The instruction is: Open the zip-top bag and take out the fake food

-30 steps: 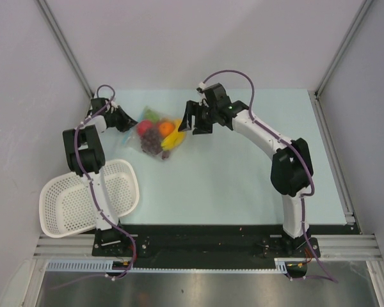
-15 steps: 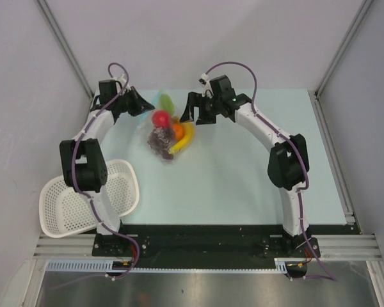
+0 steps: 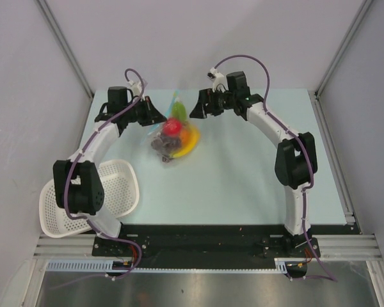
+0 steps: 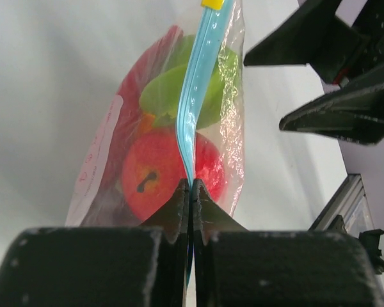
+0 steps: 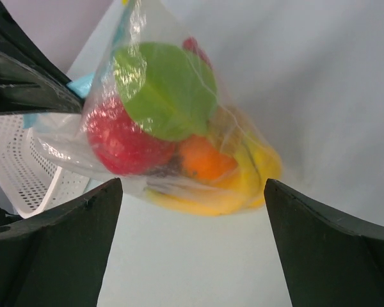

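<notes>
Zip-top bag (image 3: 171,146) with the fake food (image 3: 173,128) inside hung from the left tool (image 4: 191,189) over the far middle of the table (image 3: 243,179).

On the pale table, a white mesh basket (image 3: 64,204) sat at the near left corner, well apart from the bag. Both arms reached to the far side and faced each other, with the bag between them. The left tool was pressed together on the light blue zip strip (image 4: 201,83) and pinched it near its middle. The right tool (image 3: 198,111) stood spread wide just beside the bag and held nothing. Inside the clear plastic were a green oval (image 5: 166,89), a red round piece (image 4: 160,179), a yellow banana-like piece (image 5: 243,192), an orange ball (image 5: 205,160) and a dark grape bunch (image 3: 161,144). Whether the bottom of the bag touched the table, I could not tell.
</notes>
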`<state>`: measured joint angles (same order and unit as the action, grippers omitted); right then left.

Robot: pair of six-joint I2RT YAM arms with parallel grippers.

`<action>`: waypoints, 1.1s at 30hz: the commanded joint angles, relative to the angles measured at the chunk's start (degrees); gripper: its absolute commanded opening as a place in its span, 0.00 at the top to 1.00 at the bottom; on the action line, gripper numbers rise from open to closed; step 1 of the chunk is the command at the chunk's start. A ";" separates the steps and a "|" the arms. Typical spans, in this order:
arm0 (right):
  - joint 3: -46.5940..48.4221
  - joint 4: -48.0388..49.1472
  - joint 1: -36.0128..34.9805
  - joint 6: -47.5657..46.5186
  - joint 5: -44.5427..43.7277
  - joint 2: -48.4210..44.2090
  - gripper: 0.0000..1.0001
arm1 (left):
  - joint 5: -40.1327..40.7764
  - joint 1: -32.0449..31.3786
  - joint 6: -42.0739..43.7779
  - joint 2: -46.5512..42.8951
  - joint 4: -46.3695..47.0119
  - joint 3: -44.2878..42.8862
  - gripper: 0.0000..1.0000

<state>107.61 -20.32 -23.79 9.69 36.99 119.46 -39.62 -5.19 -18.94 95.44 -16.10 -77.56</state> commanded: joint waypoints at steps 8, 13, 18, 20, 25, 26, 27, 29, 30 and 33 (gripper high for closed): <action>-6.18 34.45 2.88 10.51 22.06 -0.37 0.18 | -3.27 -2.98 -1.71 -9.48 1.95 5.32 1.00; -6.27 39.12 2.17 13.67 24.17 0.16 0.21 | -3.54 -3.42 -2.59 -10.36 1.59 4.61 1.00; -6.36 43.15 1.47 17.63 26.72 1.21 0.39 | -3.45 -3.60 -2.60 -10.71 2.04 4.52 1.00; -6.27 43.87 1.56 19.56 27.95 2.09 0.45 | -3.36 -3.60 -2.33 -10.89 1.51 3.82 1.00; -5.05 46.95 1.29 23.00 28.40 3.67 0.58 | -3.98 -3.60 -1.10 -11.76 0.72 3.55 1.00; -4.70 46.34 1.29 23.09 28.48 4.11 0.59 | -4.07 -3.60 -0.93 -11.94 0.46 3.73 1.00; -4.26 45.81 1.12 22.92 28.49 4.55 0.61 | -4.33 -3.60 -0.84 -12.12 0.37 3.99 1.00; -3.29 40.66 1.03 19.60 27.00 4.64 0.59 | -4.59 -3.60 -0.40 -12.73 0.28 4.26 1.00; -3.37 39.14 1.03 18.44 26.38 4.56 0.58 | -4.59 -3.60 -0.40 -12.99 0.36 4.52 1.00; -3.81 36.49 1.03 17.02 24.88 3.94 0.68 | -4.77 -3.60 -0.57 -13.52 0.37 4.96 1.00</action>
<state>101.34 19.38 -22.41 29.67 63.35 123.87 -41.30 -8.36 -20.45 85.89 -17.34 -72.10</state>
